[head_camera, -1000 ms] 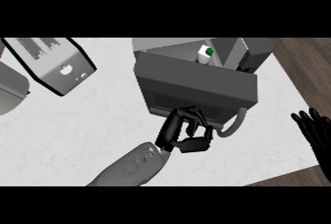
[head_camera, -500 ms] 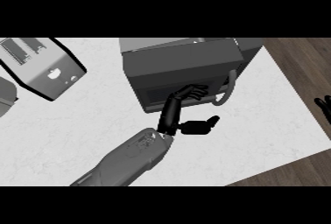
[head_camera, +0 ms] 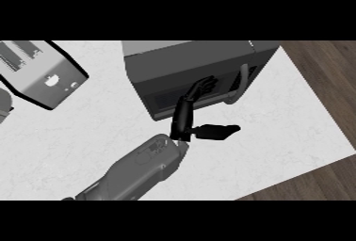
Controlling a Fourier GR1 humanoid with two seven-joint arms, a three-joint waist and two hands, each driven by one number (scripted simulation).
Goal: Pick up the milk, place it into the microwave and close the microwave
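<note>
The microwave (head_camera: 198, 70) is a dark grey box with a lighter grey top, standing at the far side of the white speckled worktop (head_camera: 83, 127). Its door (head_camera: 191, 87) is shut flat against the body, showing a darker window panel and a pale grey bar handle (head_camera: 236, 87) running down its right end. The box sits skewed, its long axis running from the near left to the far right, and its door faces the robot and a little to the right. The milk does not show anywhere in the head view, so its place cannot be told. The left hand (head_camera: 186, 115) reaches up from the grey forearm (head_camera: 135, 172) with straight fingers (head_camera: 203, 87) laid against the door just left of the handle; its thumb (head_camera: 217, 131) juts out to the right above the worktop, and it holds nothing. The right hand is out of the view. The worktop's right edge runs slantwise close beside the microwave, with brown wooden floor (head_camera: 316, 70) beyond it. A silver toaster (head_camera: 42, 75) stands at the far left, well apart from the microwave, with bare white surface between them and in front of the door.
</note>
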